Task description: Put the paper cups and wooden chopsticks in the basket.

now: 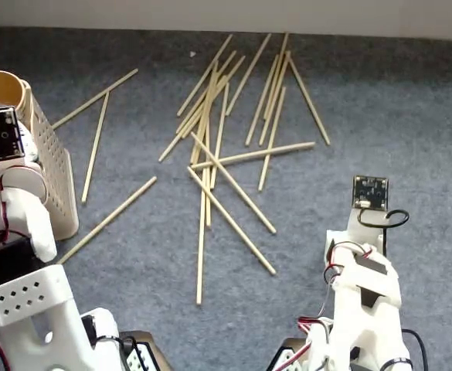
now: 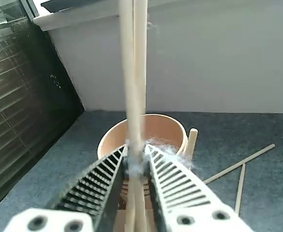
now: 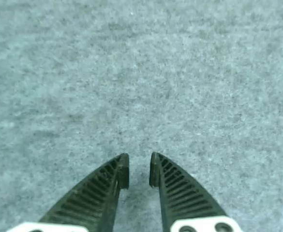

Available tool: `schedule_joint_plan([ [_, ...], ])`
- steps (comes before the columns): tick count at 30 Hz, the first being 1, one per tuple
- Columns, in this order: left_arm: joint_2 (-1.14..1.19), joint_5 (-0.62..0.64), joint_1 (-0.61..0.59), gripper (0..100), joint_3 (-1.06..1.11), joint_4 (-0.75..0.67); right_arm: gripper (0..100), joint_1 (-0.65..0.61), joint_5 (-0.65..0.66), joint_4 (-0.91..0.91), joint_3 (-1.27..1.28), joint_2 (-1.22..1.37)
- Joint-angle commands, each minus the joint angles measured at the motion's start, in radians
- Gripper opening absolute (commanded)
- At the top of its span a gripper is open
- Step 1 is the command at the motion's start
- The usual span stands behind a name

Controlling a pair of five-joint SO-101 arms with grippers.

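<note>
In the high view the loose chopsticks (image 1: 218,147) lie in a crossed heap from the middle of the grey bench (image 1: 395,100) up towards 12 o'clock. A few strays (image 1: 102,131) are spread out at 10 o'clock. One long stick (image 1: 110,219) slants down to the foot of the white perforated basket (image 1: 56,170), which stands at 9 o'clock by the left edge. A paper cup (image 1: 5,85) sits mouth up at the basket's far end; you cannot tell whether it is inside. Your left claw (image 2: 136,157) is clamped on a pair of wooden chopsticks (image 2: 134,72), held upright and side by side, with the cup's open mouth just beyond the claw tips. The basket's edge stands just beside the cup's rim. Your right claw (image 3: 139,169) grips nothing, its jaws a narrow gap apart over bare bench. Its arm (image 1: 365,270) stands at 5 o'clock, well apart from the heap. The pale wall (image 1: 365,15) closes the far edge at 12 o'clock, near the heap's far ends, and open bench runs from 1 to 4 o'clock.
</note>
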Motion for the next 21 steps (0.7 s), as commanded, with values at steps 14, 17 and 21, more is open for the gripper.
schedule_joint_plan([
  [14,-0.001,0.035,0.038,18,-0.414,0.333,8.0,-0.025,0.000,-0.019,0.001,-0.025],
  [17,0.007,0.035,0.174,18,-0.613,0.535,8.0,-0.025,0.000,-0.019,0.001,-0.025],
  [21,0.022,0.035,0.420,18,-0.799,0.724,8.0,-0.025,0.000,-0.019,0.001,-0.025],
])
